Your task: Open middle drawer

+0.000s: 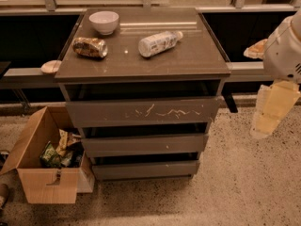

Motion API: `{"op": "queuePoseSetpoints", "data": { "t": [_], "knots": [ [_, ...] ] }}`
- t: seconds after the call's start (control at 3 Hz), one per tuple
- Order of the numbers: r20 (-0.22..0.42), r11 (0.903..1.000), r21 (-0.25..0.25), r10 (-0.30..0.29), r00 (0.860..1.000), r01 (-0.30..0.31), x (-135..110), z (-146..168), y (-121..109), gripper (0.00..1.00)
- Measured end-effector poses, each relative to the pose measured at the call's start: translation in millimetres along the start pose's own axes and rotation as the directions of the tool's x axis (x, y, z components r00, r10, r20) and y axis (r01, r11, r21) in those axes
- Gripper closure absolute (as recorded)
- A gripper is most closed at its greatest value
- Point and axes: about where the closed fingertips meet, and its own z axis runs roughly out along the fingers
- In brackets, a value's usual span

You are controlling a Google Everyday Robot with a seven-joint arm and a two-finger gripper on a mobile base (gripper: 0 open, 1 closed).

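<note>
The middle drawer is a plain grey-brown front with a few tiny white specks, set between the taller scratched top front and the shorter bottom front of a grey cabinet. A dark gap shows above it. My gripper, pale yellow under a white arm, hangs at the right edge of the camera view. It is to the right of the cabinet, apart from it, and touches no drawer.
On the cabinet top sit a white bowl, a crumpled can and a lying plastic bottle. An open cardboard box with rubbish stands on the floor at the left. A ledge and window run behind.
</note>
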Motion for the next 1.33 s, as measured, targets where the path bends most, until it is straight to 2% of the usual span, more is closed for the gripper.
{"op": "queuePoseSetpoints", "data": {
  "t": [0.33,0.67,1.0,1.33],
  "knots": [
    [0.061,0.9938,-0.046,-0.098,0.993,0.101,2,63,11,0.00],
    [0.091,0.9840,-0.085,-0.149,0.985,0.157,4,113,27,0.00],
    [0.142,0.9717,-0.154,-0.158,0.977,0.179,4,169,53,0.00],
    [0.135,0.9692,-0.159,-0.168,0.977,0.188,4,176,58,0.00]
  ]
}}
